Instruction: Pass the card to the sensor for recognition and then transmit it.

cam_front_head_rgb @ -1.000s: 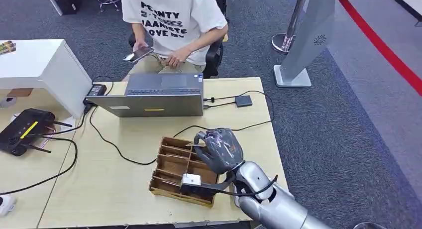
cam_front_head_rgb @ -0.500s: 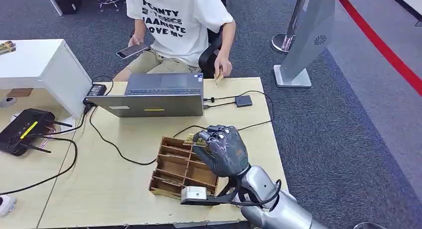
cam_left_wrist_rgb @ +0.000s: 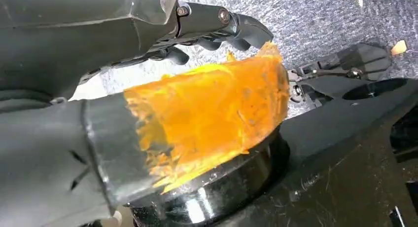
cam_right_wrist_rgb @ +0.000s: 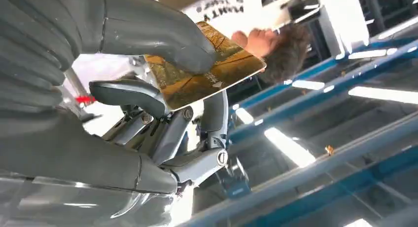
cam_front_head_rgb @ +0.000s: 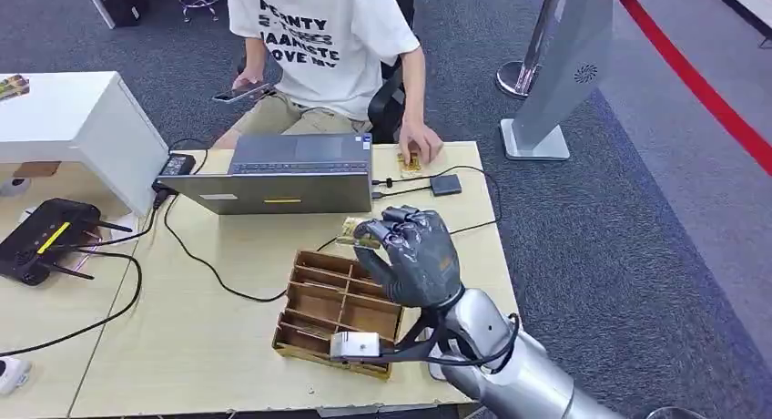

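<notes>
My right hand (cam_front_head_rgb: 414, 255) hovers over the far end of the wooden organizer (cam_front_head_rgb: 323, 311) and pinches a yellow-brown card (cam_front_head_rgb: 357, 233) between thumb and fingers. The right wrist view shows the same card (cam_right_wrist_rgb: 207, 69) gripped in that hand (cam_right_wrist_rgb: 123, 34), tilted upward. The sensor (cam_front_head_rgb: 446, 184), a small dark square on a cable from the laptop, lies on the table beyond the hand. My left hand (cam_left_wrist_rgb: 98, 39) hangs by my body with its orange-covered thumb (cam_left_wrist_rgb: 207, 113) apart from the fingers and nothing held.
A grey laptop (cam_front_head_rgb: 282, 175) stands at the table's far side with black cables (cam_front_head_rgb: 209, 264) trailing across the top. A seated person rests a hand (cam_front_head_rgb: 421, 148) on another card (cam_front_head_rgb: 409, 161) beside the sensor. A black router (cam_front_head_rgb: 41, 237) sits far left.
My right hand has risen from the organizer and moved toward the far side with the card. The person's hand has come down onto the table next to the sensor.
</notes>
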